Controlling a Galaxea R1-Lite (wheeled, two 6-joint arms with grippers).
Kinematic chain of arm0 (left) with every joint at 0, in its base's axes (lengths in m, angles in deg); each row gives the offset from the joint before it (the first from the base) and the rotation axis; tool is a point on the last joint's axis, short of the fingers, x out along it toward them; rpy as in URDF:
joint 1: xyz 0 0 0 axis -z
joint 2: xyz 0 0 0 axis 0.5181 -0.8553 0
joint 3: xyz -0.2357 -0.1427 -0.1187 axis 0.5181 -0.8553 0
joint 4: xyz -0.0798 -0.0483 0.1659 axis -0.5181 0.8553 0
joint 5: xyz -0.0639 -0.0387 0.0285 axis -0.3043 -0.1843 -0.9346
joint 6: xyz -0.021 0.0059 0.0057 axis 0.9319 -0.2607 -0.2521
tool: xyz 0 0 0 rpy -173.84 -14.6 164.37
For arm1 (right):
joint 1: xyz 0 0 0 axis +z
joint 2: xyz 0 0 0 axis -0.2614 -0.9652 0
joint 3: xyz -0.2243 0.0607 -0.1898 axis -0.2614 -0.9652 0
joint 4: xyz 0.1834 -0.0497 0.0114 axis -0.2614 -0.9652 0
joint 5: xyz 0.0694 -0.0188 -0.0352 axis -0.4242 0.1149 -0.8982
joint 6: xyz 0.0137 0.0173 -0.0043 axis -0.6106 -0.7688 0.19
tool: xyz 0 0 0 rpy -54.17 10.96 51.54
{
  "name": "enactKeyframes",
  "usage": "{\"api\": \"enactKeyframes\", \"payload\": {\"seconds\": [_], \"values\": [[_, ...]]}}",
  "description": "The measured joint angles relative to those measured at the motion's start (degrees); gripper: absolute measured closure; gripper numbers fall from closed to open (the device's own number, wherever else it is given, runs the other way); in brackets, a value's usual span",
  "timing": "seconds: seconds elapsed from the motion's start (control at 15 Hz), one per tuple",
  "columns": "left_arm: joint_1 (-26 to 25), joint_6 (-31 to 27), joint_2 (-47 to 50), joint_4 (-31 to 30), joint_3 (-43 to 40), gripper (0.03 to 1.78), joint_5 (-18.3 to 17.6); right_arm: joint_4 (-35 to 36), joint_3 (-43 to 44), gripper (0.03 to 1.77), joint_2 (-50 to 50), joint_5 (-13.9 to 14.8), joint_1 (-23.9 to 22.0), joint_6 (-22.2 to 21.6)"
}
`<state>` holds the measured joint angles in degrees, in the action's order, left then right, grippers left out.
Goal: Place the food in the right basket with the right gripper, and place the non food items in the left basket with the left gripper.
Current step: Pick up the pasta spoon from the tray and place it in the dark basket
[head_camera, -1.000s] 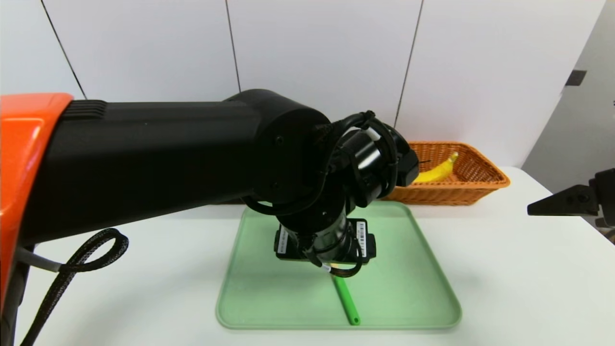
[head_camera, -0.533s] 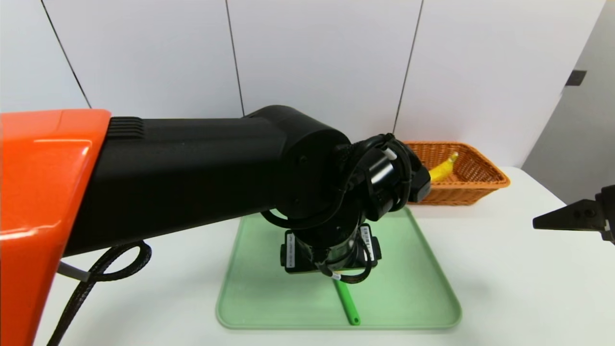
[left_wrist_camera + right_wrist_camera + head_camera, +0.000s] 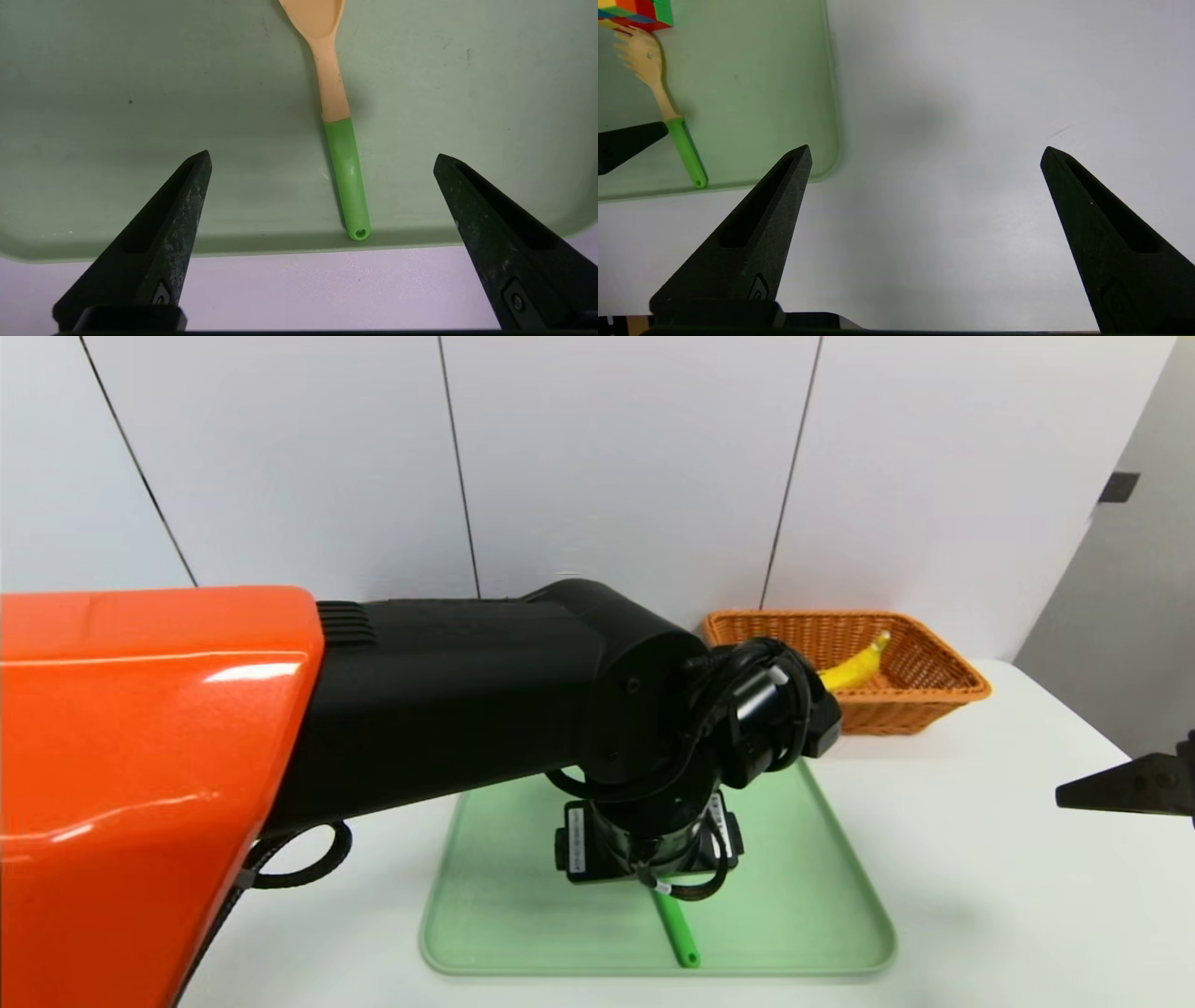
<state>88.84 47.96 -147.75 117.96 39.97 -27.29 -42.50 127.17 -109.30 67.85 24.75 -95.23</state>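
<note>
The wooden fork with a green handle [image 3: 343,154] lies on the green tray [image 3: 140,93], its handle end at the tray's near rim. My left gripper [image 3: 322,158] hovers open above the handle, one finger on each side, touching nothing. In the head view the left arm covers it and only the handle [image 3: 677,933] pokes out. The puzzle cube [image 3: 640,11] sits by the fork's tines. The banana [image 3: 854,667] lies in the orange-tan basket [image 3: 934,695]. My right gripper [image 3: 927,151] hangs open and empty over bare table, right of the tray. The dark basket and the tube are hidden.
My left arm's orange and black bulk [image 3: 373,709] blocks the left half of the head view. White table [image 3: 980,859] stretches right of the tray [image 3: 822,896] up to the right gripper [image 3: 1120,789]. A white panelled wall stands behind.
The left arm has sunk lower and reached farther right over the tray, nearer the fork. The right gripper has drifted down and right, toward the edge of the head view.
</note>
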Motion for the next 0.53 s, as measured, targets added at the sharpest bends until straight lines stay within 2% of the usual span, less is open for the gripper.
{"api": "enactKeyframes", "payload": {"seconds": [0.13, 0.53], "values": [[-0.23, -0.11, -0.78, -0.04, 0.11, 0.12, 0.04, 0.0, -0.69, 0.1, 0.16, 1.6, -0.21, -0.05], [-1.55, -0.16, -2.85, -1.72, 0.2, 0.12, -0.13, 0.05, -3.36, 0.1, 1.45, 1.6, -0.21, -0.02]]}}
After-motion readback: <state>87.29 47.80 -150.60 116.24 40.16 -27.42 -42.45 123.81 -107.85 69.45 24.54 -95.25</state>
